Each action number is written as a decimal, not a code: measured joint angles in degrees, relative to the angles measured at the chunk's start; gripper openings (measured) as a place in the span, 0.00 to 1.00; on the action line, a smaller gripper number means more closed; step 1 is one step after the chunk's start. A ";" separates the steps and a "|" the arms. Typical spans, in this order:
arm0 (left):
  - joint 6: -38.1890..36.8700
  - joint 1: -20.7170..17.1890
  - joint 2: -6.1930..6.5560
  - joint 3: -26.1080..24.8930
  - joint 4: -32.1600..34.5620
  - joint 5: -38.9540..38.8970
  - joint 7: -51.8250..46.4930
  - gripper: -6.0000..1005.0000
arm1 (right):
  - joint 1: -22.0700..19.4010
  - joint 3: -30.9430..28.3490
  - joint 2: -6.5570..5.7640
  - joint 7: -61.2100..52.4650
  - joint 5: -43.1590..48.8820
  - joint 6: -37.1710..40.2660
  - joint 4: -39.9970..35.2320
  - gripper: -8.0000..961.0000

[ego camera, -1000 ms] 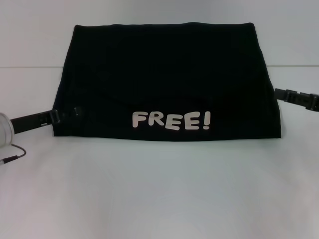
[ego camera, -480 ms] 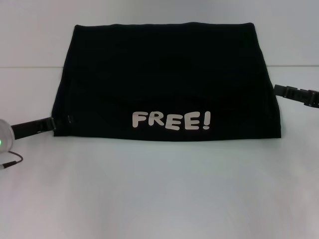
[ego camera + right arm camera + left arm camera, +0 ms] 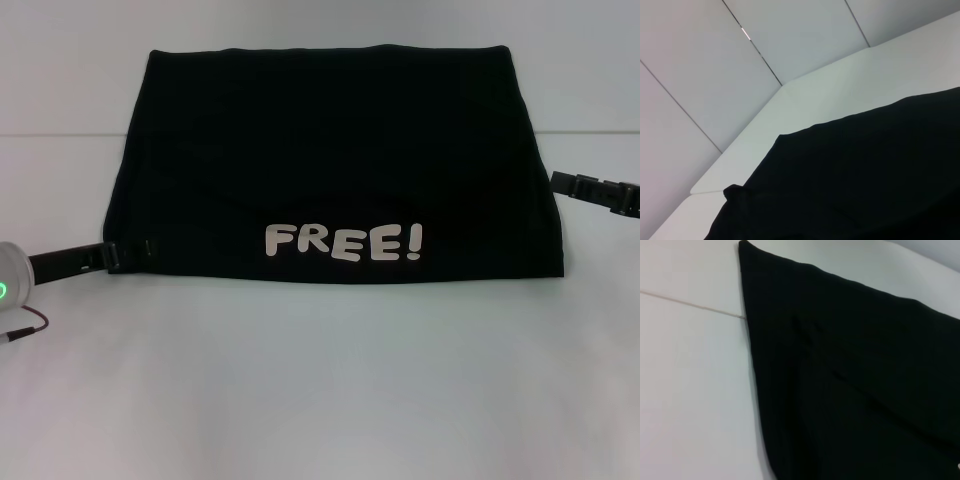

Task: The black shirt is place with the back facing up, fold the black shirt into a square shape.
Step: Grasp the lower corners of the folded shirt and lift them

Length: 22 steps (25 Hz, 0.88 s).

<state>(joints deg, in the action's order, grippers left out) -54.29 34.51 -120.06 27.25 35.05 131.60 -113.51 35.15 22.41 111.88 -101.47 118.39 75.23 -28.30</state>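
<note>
The black shirt (image 3: 330, 150) lies flat on the white table, folded into a wide block. Its white "FREE!" lettering (image 3: 343, 242) faces up near the front edge. My left gripper (image 3: 128, 252) lies low at the shirt's front left corner, its tip touching or just over the cloth edge. My right gripper (image 3: 562, 182) sits just off the shirt's right edge, about halfway back. The left wrist view shows the shirt's (image 3: 855, 380) left edge and far corner. The right wrist view shows the shirt (image 3: 865, 175) with a small bump at one corner.
The white table (image 3: 320, 380) stretches out in front of the shirt. A seam line (image 3: 60, 135) crosses the table behind. My left wrist's white housing with a green light (image 3: 8, 282) and a thin cable (image 3: 28, 325) sit at the left edge.
My left gripper came down a little at the shirt's front left corner. The shirt and right gripper have not moved.
</note>
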 joint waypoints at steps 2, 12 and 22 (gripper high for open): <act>0.05 0.18 0.00 0.23 -0.07 0.47 0.29 0.71 | -0.03 0.00 0.00 -0.09 0.00 0.01 0.00 0.65; 0.06 0.24 0.00 1.40 0.16 1.00 1.10 0.65 | -0.21 -0.01 -0.08 -0.35 0.00 0.49 -0.30 0.65; 1.78 0.43 0.00 1.46 0.20 3.36 1.10 0.36 | -0.01 0.59 -0.57 -0.71 1.74 0.17 -0.14 0.65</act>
<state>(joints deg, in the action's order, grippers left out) -52.51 34.94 -120.05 28.71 35.25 134.96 -112.41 35.15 23.00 111.32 -102.18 120.12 75.40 -28.44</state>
